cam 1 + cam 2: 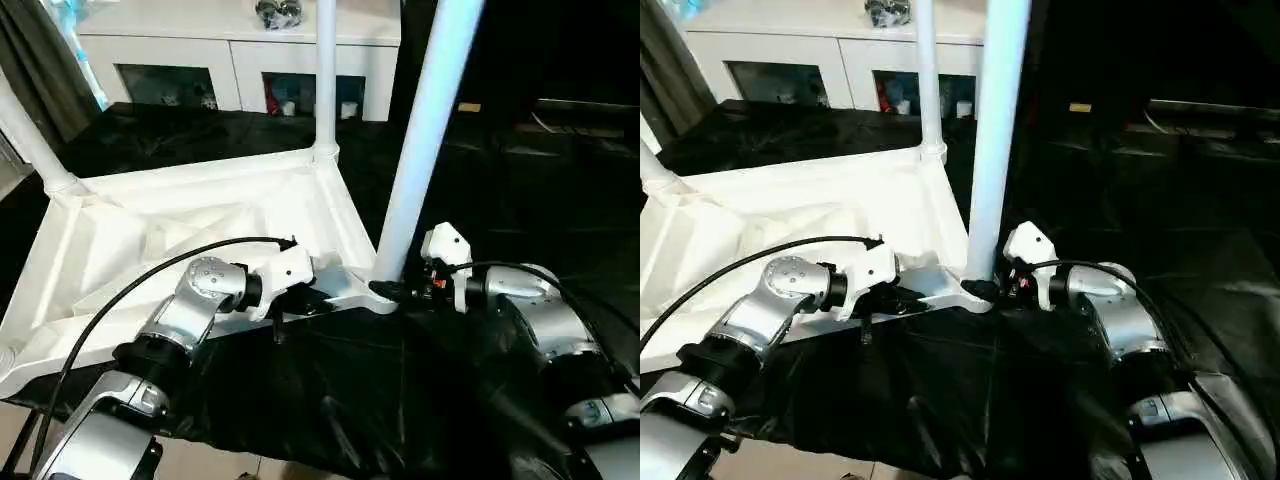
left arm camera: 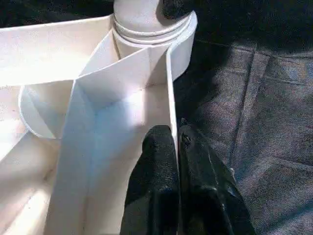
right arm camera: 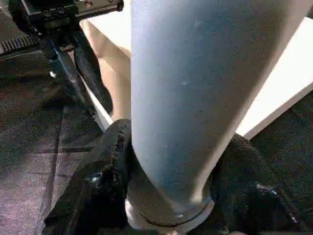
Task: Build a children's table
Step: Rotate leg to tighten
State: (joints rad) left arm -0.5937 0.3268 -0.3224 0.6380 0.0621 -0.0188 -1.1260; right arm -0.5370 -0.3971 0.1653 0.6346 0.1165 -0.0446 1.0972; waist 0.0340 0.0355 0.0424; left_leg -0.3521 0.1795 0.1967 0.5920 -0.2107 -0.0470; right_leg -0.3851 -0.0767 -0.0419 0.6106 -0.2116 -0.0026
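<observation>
The white tabletop (image 1: 180,220) lies upside down on a black cloth, its ribbed underside facing up. One white leg (image 1: 425,130) stands in the near right corner socket, leaning slightly. My right gripper (image 1: 385,290) holds that leg at its base, a black finger (image 3: 105,166) pressed on each side. Just left of that corner, my left gripper (image 2: 177,134) is shut on the thin rim wall (image 2: 171,88) of the tabletop. Another leg (image 1: 326,70) stands upright in the far corner. A third leg (image 1: 30,135) stands at the left.
Black cloth (image 1: 400,380) covers the work surface around the tabletop and to the right. A white glass-door cabinet (image 1: 240,60) stands behind. A black cable (image 1: 120,290) runs along my left forearm over the tabletop.
</observation>
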